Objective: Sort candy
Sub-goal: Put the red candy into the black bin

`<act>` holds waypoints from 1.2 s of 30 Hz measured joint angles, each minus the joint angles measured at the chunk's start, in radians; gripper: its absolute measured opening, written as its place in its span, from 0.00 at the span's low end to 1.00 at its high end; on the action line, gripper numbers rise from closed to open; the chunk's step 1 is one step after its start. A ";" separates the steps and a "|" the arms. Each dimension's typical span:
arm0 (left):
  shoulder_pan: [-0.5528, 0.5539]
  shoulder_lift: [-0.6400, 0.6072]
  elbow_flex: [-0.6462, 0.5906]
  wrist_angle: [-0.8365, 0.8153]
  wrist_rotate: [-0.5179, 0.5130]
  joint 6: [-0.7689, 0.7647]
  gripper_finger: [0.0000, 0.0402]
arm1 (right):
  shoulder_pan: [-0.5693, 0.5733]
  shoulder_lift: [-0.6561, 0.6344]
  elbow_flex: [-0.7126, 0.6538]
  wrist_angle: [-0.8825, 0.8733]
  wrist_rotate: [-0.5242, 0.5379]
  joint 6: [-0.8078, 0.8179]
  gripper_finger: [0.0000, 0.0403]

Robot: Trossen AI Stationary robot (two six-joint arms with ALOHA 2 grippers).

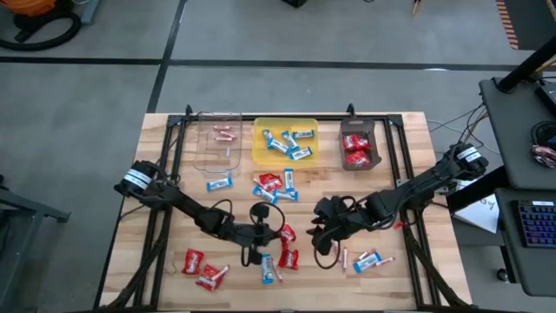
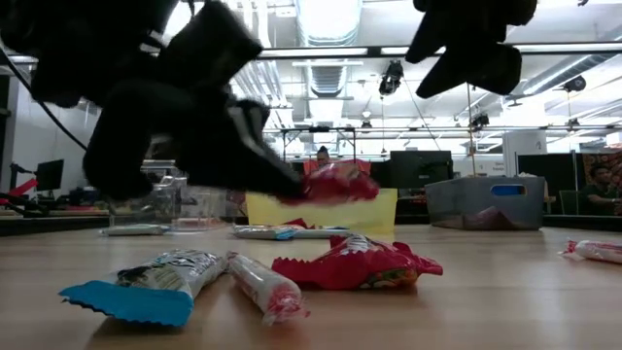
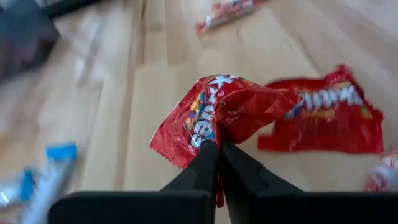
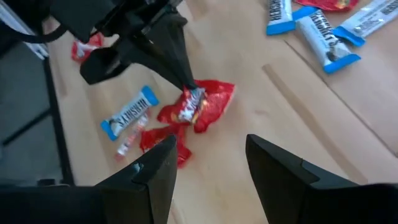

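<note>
On the wooden worktop (image 1: 408, 174), listed left to right, placed against the yellow tray (image 1: 259, 155):
- Clear tray (image 1: 201, 146): left of the yellow tray; pinkish sticks inside.
- Left tool (image 3: 219, 149): near side of the yellow tray, clenched on a red packet (image 3: 214, 115), lifted just clear of the wood.
- Yellow tray: blue-and-white bars (image 1: 287, 143) inside.
- Dark tray (image 1: 380, 148): right of the yellow tray; red packets inside.
- Right tool (image 4: 208, 165): nearer and to the right, released, hovering empty.

Step in hand: pick-up of one red packet. Next move, by judgement: bring the packet to the right tool, let it grip, then release.
</note>
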 joint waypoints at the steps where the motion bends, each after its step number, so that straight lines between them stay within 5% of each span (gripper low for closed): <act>1: 0.000 -0.002 0.015 -0.011 -0.001 0.031 0.00 | -0.001 0.000 -0.010 0.027 -0.004 0.001 0.45; 6: -0.008 -0.003 0.121 -0.149 -0.040 0.162 0.00 | -0.006 0.000 -0.061 0.130 -0.031 0.023 0.45; 14: -0.049 -0.003 0.317 -0.483 -0.247 0.296 0.00 | -0.007 0.000 -0.104 0.172 -0.031 0.044 0.45; 36: -0.075 -0.003 0.400 -0.412 -0.382 0.470 0.00 | -0.015 0.000 -0.106 0.300 -0.025 -0.169 0.45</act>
